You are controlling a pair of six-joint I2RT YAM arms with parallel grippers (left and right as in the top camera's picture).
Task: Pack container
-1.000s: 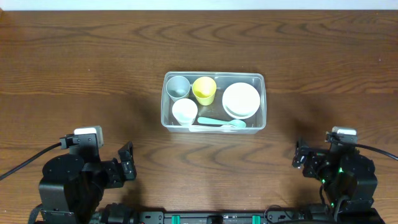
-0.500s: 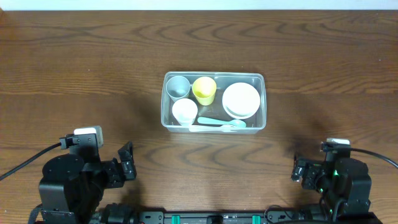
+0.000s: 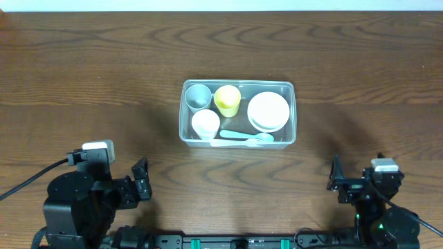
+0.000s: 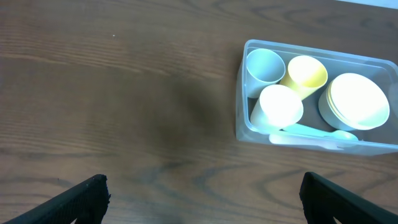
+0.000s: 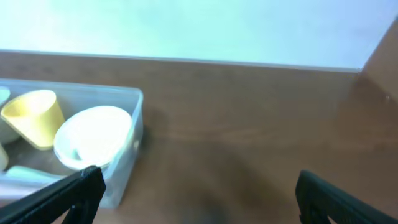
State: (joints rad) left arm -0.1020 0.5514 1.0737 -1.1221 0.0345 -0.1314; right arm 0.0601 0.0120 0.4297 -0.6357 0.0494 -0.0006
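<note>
The clear plastic container sits mid-table. It holds a grey cup, a yellow cup, a white cup, stacked white bowls and pale spoons. It also shows in the left wrist view and the right wrist view. My left gripper is open and empty at the front left, far from the container; its fingertips show in the left wrist view. My right gripper is open and empty at the front right; its fingertips show in the right wrist view.
The brown wooden table spreads around the container. A pale wall lies beyond the table's far edge in the right wrist view. Both arm bases stand at the front edge.
My right arm has risen slightly. The left arm and the container have not moved.
</note>
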